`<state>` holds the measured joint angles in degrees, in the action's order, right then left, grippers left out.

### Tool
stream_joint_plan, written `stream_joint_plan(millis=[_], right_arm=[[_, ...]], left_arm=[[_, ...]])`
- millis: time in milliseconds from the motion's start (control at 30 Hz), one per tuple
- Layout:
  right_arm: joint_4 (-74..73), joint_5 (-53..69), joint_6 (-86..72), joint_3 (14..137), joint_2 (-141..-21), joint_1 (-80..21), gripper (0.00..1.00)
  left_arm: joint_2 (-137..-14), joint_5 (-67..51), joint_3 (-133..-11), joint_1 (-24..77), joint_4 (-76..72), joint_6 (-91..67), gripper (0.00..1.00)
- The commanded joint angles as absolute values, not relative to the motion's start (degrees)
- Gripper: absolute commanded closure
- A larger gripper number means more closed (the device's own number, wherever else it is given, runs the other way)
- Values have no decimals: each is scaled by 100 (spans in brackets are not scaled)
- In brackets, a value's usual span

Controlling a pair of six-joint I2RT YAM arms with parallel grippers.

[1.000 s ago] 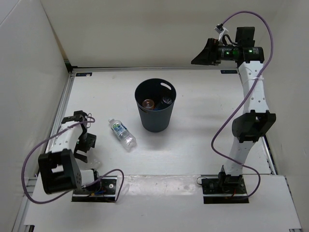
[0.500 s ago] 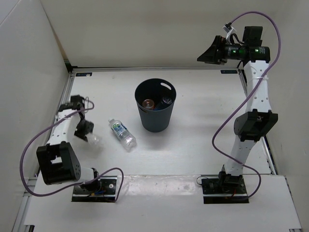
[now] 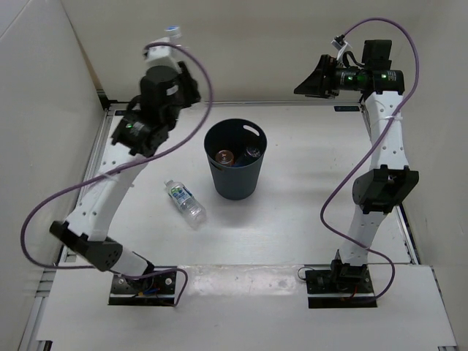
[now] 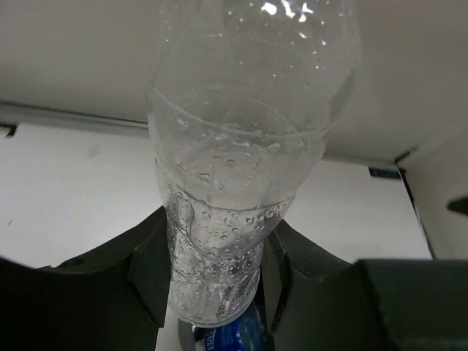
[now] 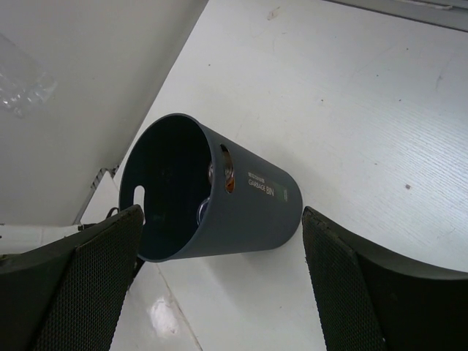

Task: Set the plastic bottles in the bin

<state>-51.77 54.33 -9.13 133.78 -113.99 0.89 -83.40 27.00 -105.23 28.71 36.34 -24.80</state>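
Top external view: two arms are reaching over a white table (image 3: 307, 183), one raised at the far left, the other at the far right.
Left arm (image 3: 110, 194): is stretching up from its near base, with its wrist hanging above the table's far edge, left of the bin.
Left fingers (image 4: 146, 270): are closing narrowly on the plain clear bottle (image 4: 241, 183), one finger pressing each side of its lower part.
Plain clear bottle: is being held in the air, well above the table and to the far left of the bin; droplets are clinging to it in the left wrist view.
Bin (image 3: 235, 175): is standing upright around the middle of the table, its mouth facing up and one oval handle slot showing at the far rim.
Orange bottle (image 3: 224, 156): is lying inside the bin, toward its left side.
Bottle with a blue label (image 3: 252, 152): is lying inside the bin, just right of the orange bottle.
Bottle with a white-and-green label (image 3: 184, 201): is lying on its side on the table, near and left of the bin, not touching it.
Right arm (image 3: 376, 183): is standing tall at the right, its wrist pointing left above the far edge.
Right fingers (image 5: 95, 285): are spreading wide and gripping nothing; the right wrist view is looking down between them at the bin.
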Motion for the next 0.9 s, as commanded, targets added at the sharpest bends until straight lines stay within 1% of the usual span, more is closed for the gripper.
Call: stream_joint_plan(millis=[0, 33, 200, 333, 367, 400, 433, 467, 500, 667, 700, 733, 767, 833, 867], right_arm=[[-5089, 5449, -993, 13474, -11321, 97, 10], [-5089, 5441, -976, 13413, -11320, 97, 10], [-5133, 5431, -940, 13245, -11198, 167, 10], [-5177, 5484, -879, 13245, -11171, 246, 10], [-5177, 5484, -862, 13236, -11180, 255, 10], [-5194, 5493, -870, 13236, -11188, 272, 10], [-5194, 5493, -853, 13210, -11171, 299, 10], [-5203, 5502, -853, 13210, -11171, 308, 10], [-5212, 5502, -853, 13193, -11171, 316, 10], [-5203, 5537, -826, 13175, -11180, 299, 10], [-5203, 5546, -835, 13175, -11180, 290, 10], [-5194, 5546, -826, 13175, -11206, 273, 10], [-5194, 5555, -826, 13166, -11206, 264, 10], [-5159, 5581, -853, 13175, -11232, 237, 10], [-5150, 5590, -861, 13184, -11232, 220, 10]], left_arm=[[-8938, 2559, -10792, 3427, 3050, -1074, 72], [-9017, 2401, -10828, 3654, 3032, -977, 72], [-9544, 1662, -10881, 4033, 3023, -844, 72], [-9712, 1582, -10749, 4236, 3120, -791, 65], [-9686, 1617, -10714, 4289, 3138, -756, 57], [-9607, 1652, -10609, 4306, 3155, -730, 46], [-9589, 1731, -10591, 4324, 3155, -677, 29], [-9545, 1966, -10573, 4394, 3138, -651, 4], [-9475, 2169, -10573, 4421, 3085, -468, 0], [-9343, 3232, -11002, 4360, 2936, -53, 0], [-9308, 3878, -11013, 4203, 2936, -166, 0], [-9177, 4050, -11030, 4079, 3066, -289, 0], [-9124, 4269, -10935, 3695, 3172, -655, 0], [-8853, 4412, -10776, 3394, 3889, -1482, 0], [-8781, 4351, -10419, 3253, 4259, -2103, 0]])
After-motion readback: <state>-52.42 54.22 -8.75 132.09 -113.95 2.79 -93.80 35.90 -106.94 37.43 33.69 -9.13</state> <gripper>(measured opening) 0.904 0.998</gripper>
